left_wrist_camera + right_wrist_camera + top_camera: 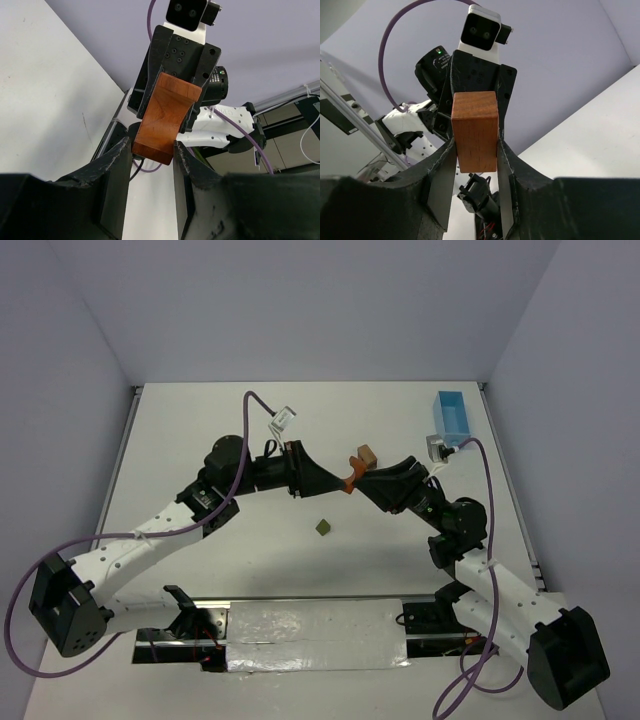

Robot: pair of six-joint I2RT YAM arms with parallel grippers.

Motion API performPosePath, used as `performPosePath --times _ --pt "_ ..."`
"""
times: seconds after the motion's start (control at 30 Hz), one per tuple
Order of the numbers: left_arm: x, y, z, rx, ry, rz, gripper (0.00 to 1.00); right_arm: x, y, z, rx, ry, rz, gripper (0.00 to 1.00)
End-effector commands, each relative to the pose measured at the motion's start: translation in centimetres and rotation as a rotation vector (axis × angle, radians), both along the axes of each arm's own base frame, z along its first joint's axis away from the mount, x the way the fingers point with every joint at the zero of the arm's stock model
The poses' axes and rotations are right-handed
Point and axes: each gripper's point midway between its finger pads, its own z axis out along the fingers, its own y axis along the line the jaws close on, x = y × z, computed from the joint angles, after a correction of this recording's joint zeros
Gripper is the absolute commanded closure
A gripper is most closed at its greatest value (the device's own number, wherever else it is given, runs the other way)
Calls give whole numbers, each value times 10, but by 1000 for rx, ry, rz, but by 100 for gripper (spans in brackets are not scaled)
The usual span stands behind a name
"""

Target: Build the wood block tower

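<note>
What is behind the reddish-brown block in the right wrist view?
The left gripper, black, its white camera above it. The block covers that gripper's fingertips.

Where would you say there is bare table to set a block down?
Bare: the far left of the white table, behind the left arm; also near centre, around the olive green wooden block. Crowded: mid-table, where it meets the right arm by the tan wooden block, and the far right corner with the light blue rectangular tray.
</note>
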Motion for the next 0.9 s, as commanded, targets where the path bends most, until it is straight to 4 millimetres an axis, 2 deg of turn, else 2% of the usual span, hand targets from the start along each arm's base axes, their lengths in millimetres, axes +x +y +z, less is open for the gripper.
performPosePath --times 0.0,0.03,0.07,0.13,0.23,0.27,0.33,0.37,0.4,0.43,0.47,0.5,0.53,0.57,0.6,0.63,0.67,0.7,0.73,0.77,0.8,0.83,0.87 --pt "-7 2 15 -46 -49 -19 100 -9 -3 17 34 -80 -4 77" --pt "-8 2 14 -46 -49 -21 100 -9 -3 17 32 -84 -5 84" --pt "-7 1 13 -43 -46 -22 100 -7 -2 15 24 -75 -5 97" --pt "-7 1 11 -32 -46 -19 96 -6 -2 16 20 -74 -10 100" --pt "-5 3 8 -15 -45 -4 67 -3 -1 18 -2 -83 -18 100" --pt "-4 4 9 -14 -48 6 43 -2 1 15 -18 -66 -16 100" --pt "-1 7 2 23 -32 37 20 1 2 17 -38 -69 -27 100" --pt "7 11 -1 54 -47 93 1 7 3 8 -85 -34 -49 100" --pt "13 14 3 78 -54 134 1 13 3 3 -116 -7 -70 100" --pt "22 20 -2 124 -48 192 0 18 3 12 -139 -13 -97 100" --pt "38 41 -28 270 2 337 1 30 3 -11 -246 60 -139 100" --pt "47 55 -25 321 4 425 0 43 -2 -19 -299 106 -202 100" --pt "54 72 -33 386 27 511 1 50 -6 1 -328 93 -252 100" --pt "51 98 -47 481 77 596 0 64 -11 -33 -472 196 -298 100" --pt "62 126 -47 522 72 744 0 75 -19 -16 -502 189 -366 100" --pt "61 141 -48 543 71 800 1 88 -20 -33 -587 238 -382 100" --pt "52 162 -46 553 65 856 1 90 -27 -56 -694 325 -390 100" --pt "54 183 -41 568 44 953 0 103 -37 -43 -757 293 -463 100" --pt "50 194 -39 578 26 981 0 117 -36 -63 -846 331 -456 100" --pt "42 208 -34 605 -16 996 0 117 -44 -81 -951 394 -454 100" --pt "40 218 -30 631 -45 1020 0 133 -56 -68 -1016 369 -536 100" --pt "37 223 -28 656 -71 1018 0 146 -58 -88 -1099 415 -537 100" --pt "33 230 -28 720 -118 997 1 148 -65 -96 -1167 448 -541 100"
